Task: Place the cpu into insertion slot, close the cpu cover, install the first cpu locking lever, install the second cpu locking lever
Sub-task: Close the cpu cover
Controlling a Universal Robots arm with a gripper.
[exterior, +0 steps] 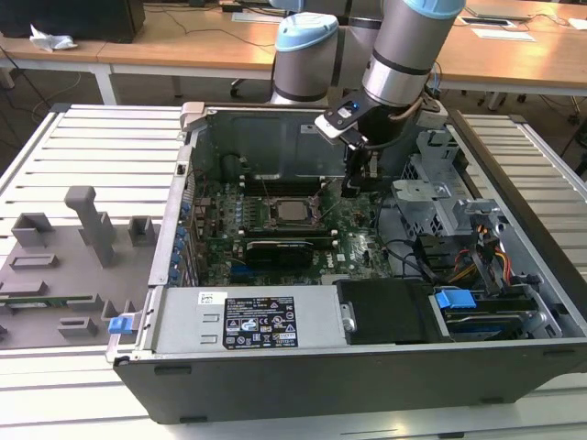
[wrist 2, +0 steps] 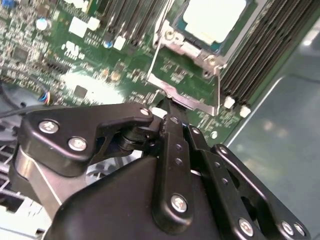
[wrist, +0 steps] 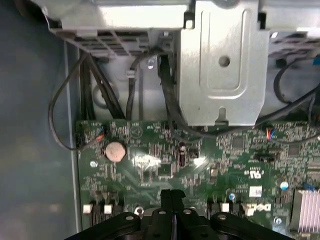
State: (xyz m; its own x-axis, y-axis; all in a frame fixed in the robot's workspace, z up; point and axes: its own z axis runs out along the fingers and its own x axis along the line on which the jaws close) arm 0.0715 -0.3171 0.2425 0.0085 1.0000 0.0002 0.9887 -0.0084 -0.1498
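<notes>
light: exterior view bright and even, slatted table (exterior: 101, 147) pale | glare: white bloom on the motherboard (wrist 2: 92, 82) just beside the fingers (wrist 2: 174, 145), cpu (wrist 2: 215, 17) beyond them washed out | shadow: case wall (wrist: 35, 125), well aside of the fingers, dim in first wrist view | focus: finger links nearest the lens soft

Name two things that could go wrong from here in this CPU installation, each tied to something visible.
1. The cpu lies in the insertion slot, but the cpu cover is open. The shut gripper at its edge could slip or bend the thin frame.
2. The memory slots and small board parts crowd the gripper, so a sideways slip might scrape them.
</notes>
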